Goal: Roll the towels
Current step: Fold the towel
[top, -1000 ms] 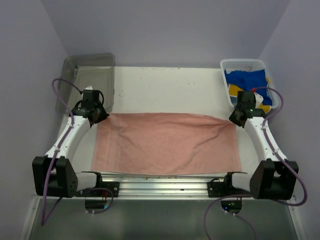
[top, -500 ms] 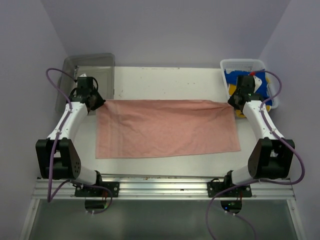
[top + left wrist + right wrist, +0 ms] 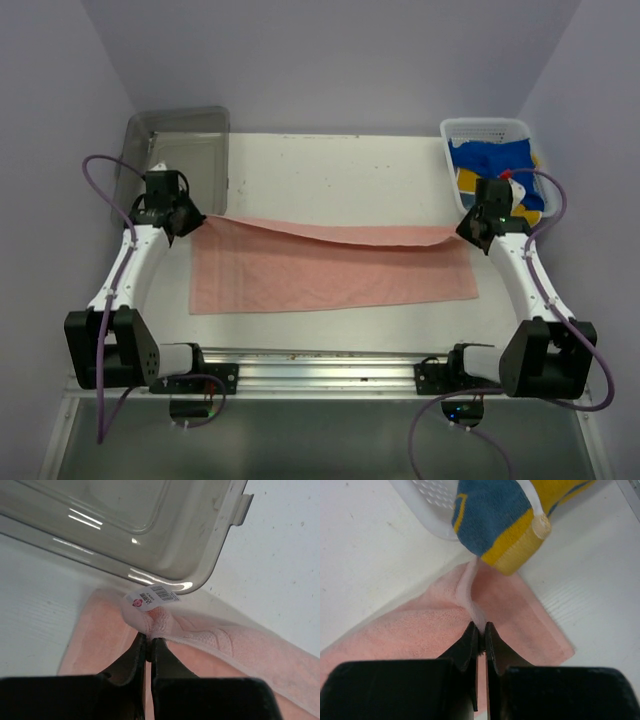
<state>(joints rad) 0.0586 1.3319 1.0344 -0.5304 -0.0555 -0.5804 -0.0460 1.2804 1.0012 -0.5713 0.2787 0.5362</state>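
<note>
A pink towel [image 3: 330, 270] lies spread across the middle of the white table. Its far edge is lifted off the table and hangs over the part that lies flat. My left gripper [image 3: 186, 218] is shut on the far left corner of the pink towel [image 3: 210, 640], beside its white barcode label [image 3: 150, 597]. My right gripper [image 3: 468, 230] is shut on the far right corner of the pink towel [image 3: 420, 625]. Both corners are pinched between the black fingers and held a little above the table.
A clear plastic bin [image 3: 178, 160] stands at the back left, its rim [image 3: 220, 545] close behind my left gripper. A white basket [image 3: 480, 130] with blue and yellow towels [image 3: 495, 160] stands at the back right; one blue and yellow towel [image 3: 505, 525] hangs just beyond my right gripper.
Both grippers pulled the towel away from the near edge toward the far side, then came back toward the near side with the far edge raised, so it now overhangs the flat part.
</note>
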